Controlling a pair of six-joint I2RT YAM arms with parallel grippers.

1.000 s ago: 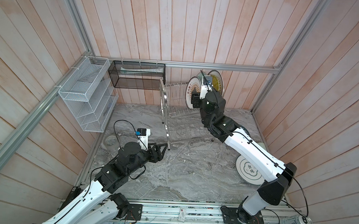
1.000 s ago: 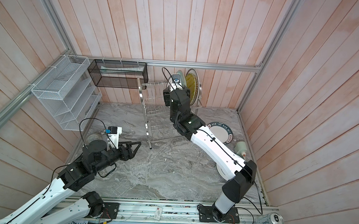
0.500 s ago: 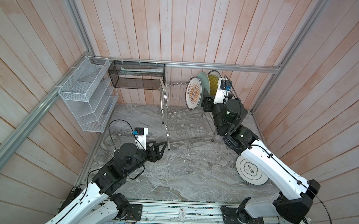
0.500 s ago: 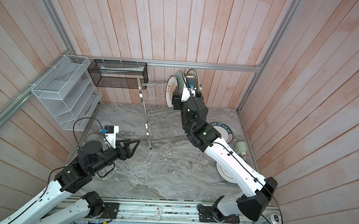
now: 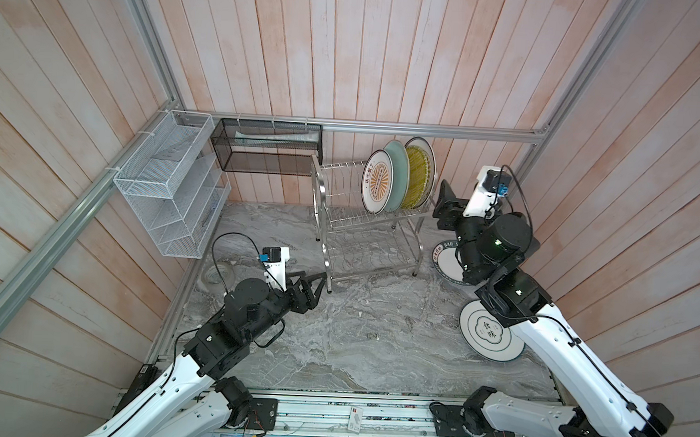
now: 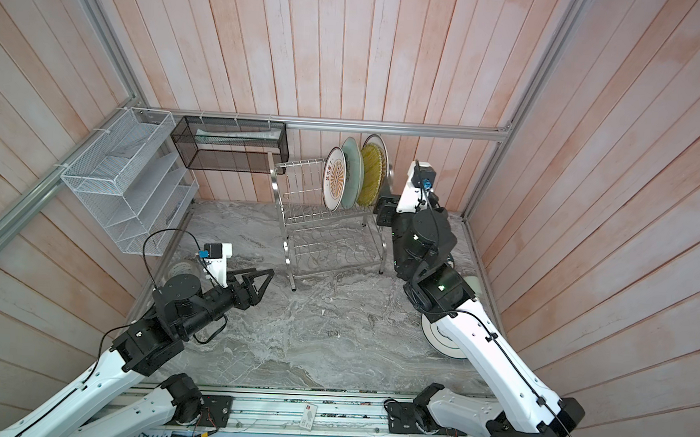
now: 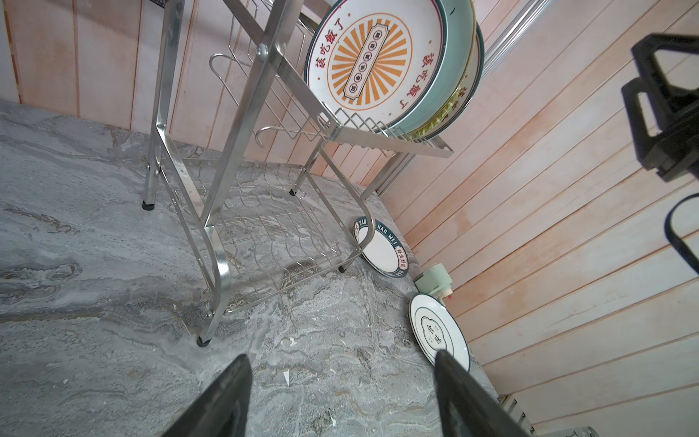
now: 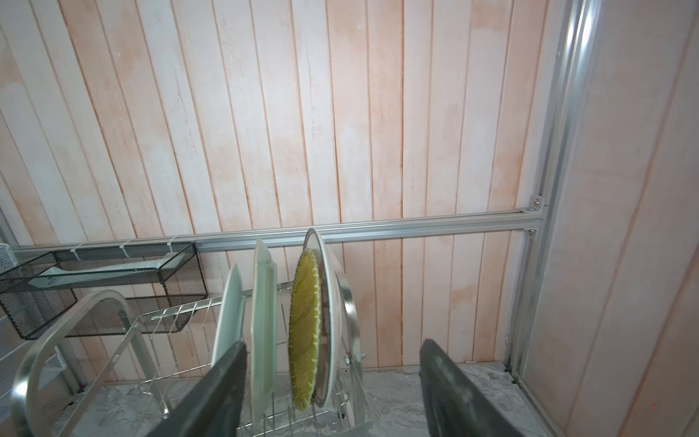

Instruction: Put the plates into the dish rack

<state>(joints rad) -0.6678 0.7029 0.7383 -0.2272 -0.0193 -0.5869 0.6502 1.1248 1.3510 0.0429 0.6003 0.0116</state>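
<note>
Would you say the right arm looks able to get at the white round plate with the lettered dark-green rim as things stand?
Probably yes: the right gripper is open and empty, and the lettered plate lies flat on the grey marble table beside the steel wire rack, nothing on it.

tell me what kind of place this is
Probably a robot test cell staged as a kitchen corner: pale wood-plank walls, a shiny two-tier steel wire dish rack holding round plates, two black-and-white arms mounted on a rail.
</note>
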